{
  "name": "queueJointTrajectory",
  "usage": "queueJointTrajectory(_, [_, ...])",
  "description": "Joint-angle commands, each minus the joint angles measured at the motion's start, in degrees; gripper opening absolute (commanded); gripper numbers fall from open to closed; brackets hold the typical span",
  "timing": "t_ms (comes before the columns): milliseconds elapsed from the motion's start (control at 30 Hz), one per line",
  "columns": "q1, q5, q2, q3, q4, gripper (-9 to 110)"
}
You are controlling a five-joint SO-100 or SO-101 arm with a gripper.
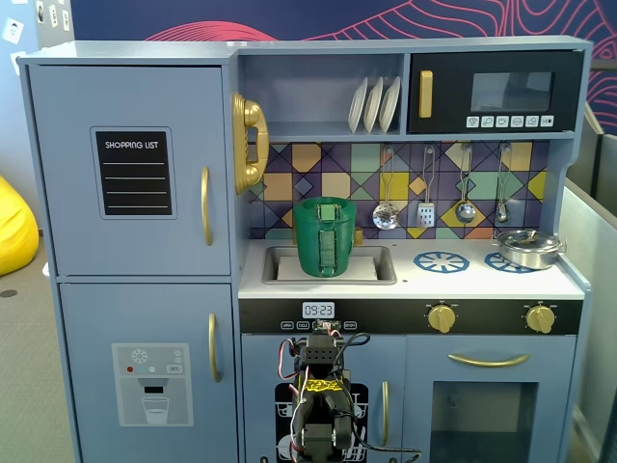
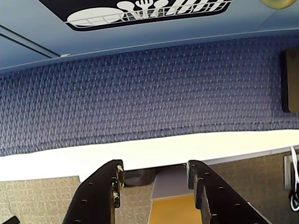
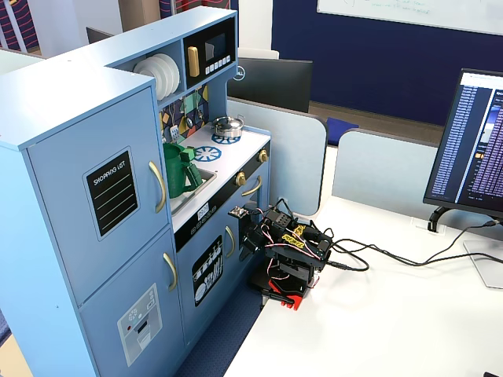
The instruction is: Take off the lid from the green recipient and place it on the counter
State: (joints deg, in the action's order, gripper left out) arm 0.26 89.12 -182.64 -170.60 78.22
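No step of the lift begun: arm folded low against the toy kitchen's lower cabinet, at bottom centre of a fixed view, gripper (image 2: 155, 179) pointing down toward blue carpet and a white strip of desk edge in the wrist view. Fingers (image 2: 100, 196) parted, a moderate gap between them, nothing held.

Green recipient (image 1: 325, 236) standing upright in the inset sink (image 1: 381, 275), centre of a fixed view, ribbed strip facing forward; in the other fixed view (image 3: 179, 169) seen at centre left, above the arm and well apart from it. Lid (image 1: 325, 201) seated on top, only its rim and a hint of the knob visible (too small to read clearly). White surface (image 1: 482, 280) open to the right of the sink, with a blue burner ring (image 1: 441, 260) free and a silver pot (image 1: 528, 248) on the far ring.

Approach phase, by this reading. Next move likely calling for unfolding upward, reaching over the front edge, centring the fingers over the knob, closing, lifting straight up to avoid tipping the tall container, then setting down near the free burner ring.
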Motion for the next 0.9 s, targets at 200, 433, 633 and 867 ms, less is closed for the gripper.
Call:
queueJointTrajectory(200, [4.1, -1.0, 0.4, -1.2, 9.6, 0])
queueJointTrajectory(433, [5.7, 2.3, 0.5, -1.1, 5.5, 0])
queueJointTrajectory(633, [5.9, 11.2, 6.2, 15.7, -8.9, 0])
queueJointTrajectory(867, [3.0, 10.3, 22.4, 44.7, -20.0, 0])
